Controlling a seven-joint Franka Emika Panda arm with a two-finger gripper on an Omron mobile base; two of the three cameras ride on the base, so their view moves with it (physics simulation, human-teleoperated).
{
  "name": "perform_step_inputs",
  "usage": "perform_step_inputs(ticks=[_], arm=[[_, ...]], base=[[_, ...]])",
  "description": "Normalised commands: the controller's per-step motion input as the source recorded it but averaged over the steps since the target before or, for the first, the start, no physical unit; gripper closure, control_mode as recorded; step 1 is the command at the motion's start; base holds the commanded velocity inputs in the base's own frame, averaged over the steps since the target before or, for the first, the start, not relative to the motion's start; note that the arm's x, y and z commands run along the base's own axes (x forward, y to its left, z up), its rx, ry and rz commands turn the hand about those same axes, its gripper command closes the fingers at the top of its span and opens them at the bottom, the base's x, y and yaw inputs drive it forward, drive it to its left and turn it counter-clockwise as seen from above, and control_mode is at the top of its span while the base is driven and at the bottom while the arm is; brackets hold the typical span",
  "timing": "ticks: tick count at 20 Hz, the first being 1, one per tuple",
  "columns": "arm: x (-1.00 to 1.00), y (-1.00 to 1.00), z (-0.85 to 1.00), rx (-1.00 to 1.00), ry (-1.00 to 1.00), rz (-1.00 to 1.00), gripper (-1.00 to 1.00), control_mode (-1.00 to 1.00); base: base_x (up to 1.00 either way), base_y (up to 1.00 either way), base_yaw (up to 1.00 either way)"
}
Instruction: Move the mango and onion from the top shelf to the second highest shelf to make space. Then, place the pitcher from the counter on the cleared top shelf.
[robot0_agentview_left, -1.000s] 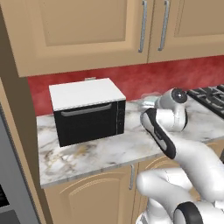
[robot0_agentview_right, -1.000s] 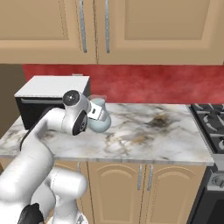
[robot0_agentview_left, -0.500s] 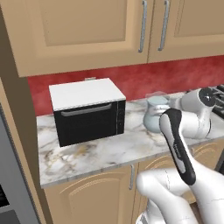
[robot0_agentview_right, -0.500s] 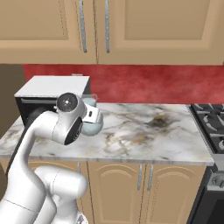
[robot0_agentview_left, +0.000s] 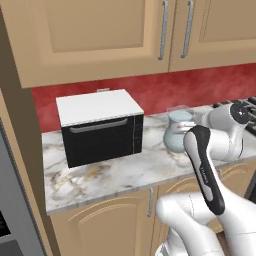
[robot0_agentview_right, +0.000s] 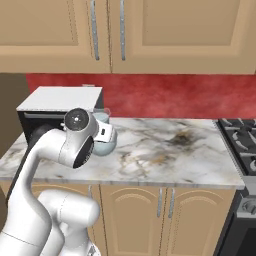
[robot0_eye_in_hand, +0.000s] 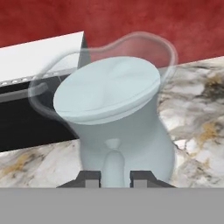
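- Gripper: in the hand view the two dark finger tips stand close together at the upper half of the pitcher, with a narrow part of the glass, probably the handle, between them. The jaws are nearly closed and appear to be clamped on it.
- Pitcher location: in the left base view the pitcher stands at the wrist end of the arm, over the counter, just right of the microwave. In the right base view the pitcher shows just behind the wrist. Whether its base rests on the marble or is lifted clear cannot be determined.
- Behind the pitcher: the red backsplash, then the tan upper cabinets.
- Step in hand: judged to be the last stage, taking the pitcher from the counter for the top shelf. The shelves, mango and onion are outside these views.
- Next move calls for: a level lift clear of the microwave, then a turn toward the fridge. The grip is narrow, so swing of the heavy belly is a risk.
- Change from the earlier frames: the arm has swung right. A second ago the wrist covered the pitcher in the left base view; the glass is now exposed.
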Motion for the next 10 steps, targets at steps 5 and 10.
perform_step_inputs(ticks=[5, 10], arm=[[0.00, 0.00, 0.00, 0.00, 0.00, 0.00, 1.00, 1.00], [0.00, 0.00, 0.00, 0.00, 0.00, 0.00, 1.00, 1.00]], base=[[-0.79, 0.00, 0.08], [-1.00, -0.01, 0.32]])
